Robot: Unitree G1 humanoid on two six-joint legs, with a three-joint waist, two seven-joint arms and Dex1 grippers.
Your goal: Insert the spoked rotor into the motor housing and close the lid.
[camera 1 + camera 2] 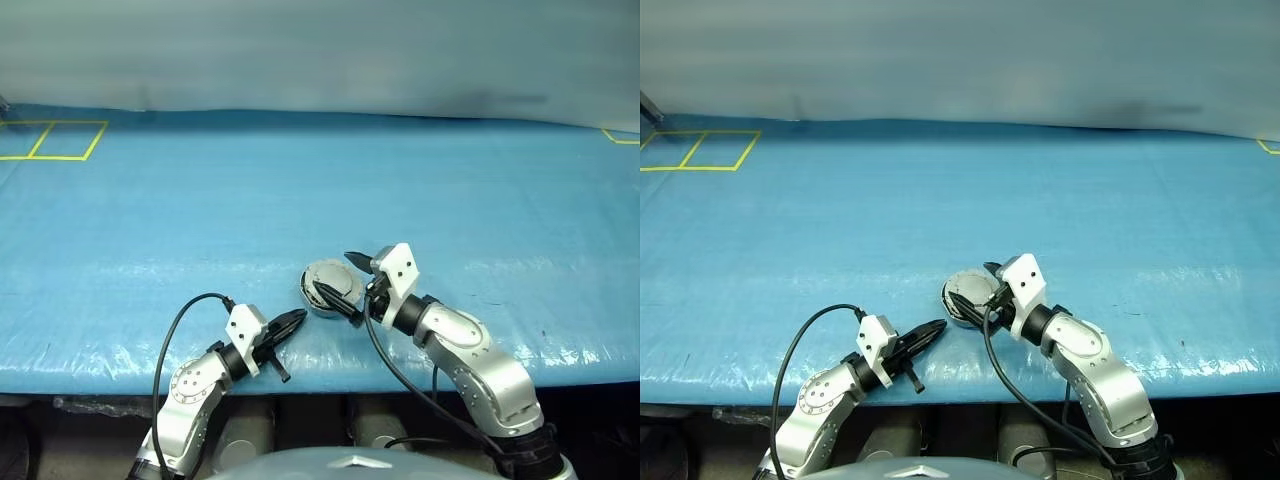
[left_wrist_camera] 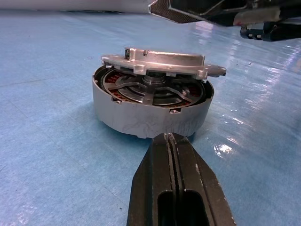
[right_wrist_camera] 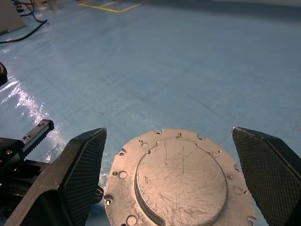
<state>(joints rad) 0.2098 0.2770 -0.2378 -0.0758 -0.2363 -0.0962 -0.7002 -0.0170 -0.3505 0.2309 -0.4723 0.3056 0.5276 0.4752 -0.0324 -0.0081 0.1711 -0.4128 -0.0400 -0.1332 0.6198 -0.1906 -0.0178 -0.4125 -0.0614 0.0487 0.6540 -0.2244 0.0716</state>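
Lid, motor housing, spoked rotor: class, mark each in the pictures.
lid (image 3: 181, 181), right wrist view, its scratched grey outer face.
motor housing (image 2: 141, 115), left wrist view, its outer wall.
spoked rotor (image 2: 151, 92), left wrist view, a spoke.

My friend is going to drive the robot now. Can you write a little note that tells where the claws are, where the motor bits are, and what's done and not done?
Left claw: shut, empty, level, right beside the motor housing wall.
Right claw: open wide, empty, over the lid, not gripping it.
Motor housing: on the blue table, near the front edge, between the arms.
Spoked rotor: already inside the housing.
Lid: lying over the housing, but a gap shows under it on the left claw's side.
Done: rotor in, lid brought over.
Left: probably press the lid down flat, then check that it is closed.
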